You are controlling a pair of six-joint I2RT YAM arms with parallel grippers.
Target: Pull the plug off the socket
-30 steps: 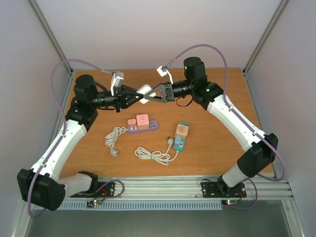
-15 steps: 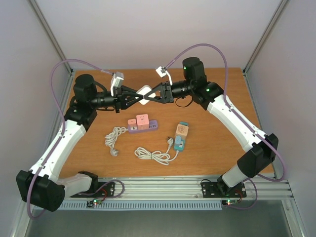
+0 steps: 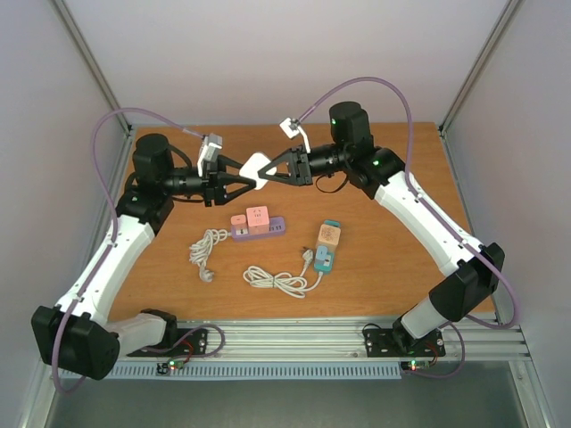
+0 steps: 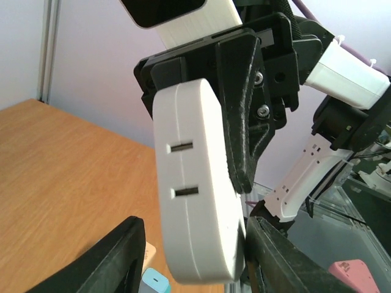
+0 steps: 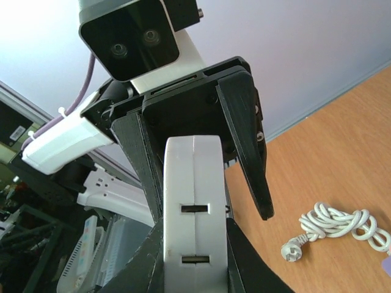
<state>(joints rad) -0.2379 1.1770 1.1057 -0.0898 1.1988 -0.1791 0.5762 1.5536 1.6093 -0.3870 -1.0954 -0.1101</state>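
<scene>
— Where's the white socket piece (image 3: 254,169) gone?

— Up in the air, over the far middle of the table (image 3: 393,205), right between the two arms. It's a rounded white block, and the face turned toward the left arm's camera carries two narrow slots, one above the other.

— Who's got it?

— The right claw (image 3: 266,172). Its jaws are clenched on the block, one dark finger on each flat side; you can see that best from its own wrist camera, where the block stands upright between them.

— And the left claw (image 3: 243,176)?

— Released. Its fingers (image 4: 116,259) are spread wide on either side of the block's lower end. The near one is plainly clear of it; whether the other one brushes the edge I can't tell.

— What's down on the wood?

— A purple power strip (image 3: 259,229) with pink blocks (image 3: 250,217) sitting on it, roughly below the claws. Just right of that there's a teal strip (image 3: 324,259) with a tan cube (image 3: 329,234) at its far end. A coiled white cable (image 3: 278,282) lies beside the teal strip on the near side, and a second white coil (image 3: 207,245) sits left of the purple one
</scene>
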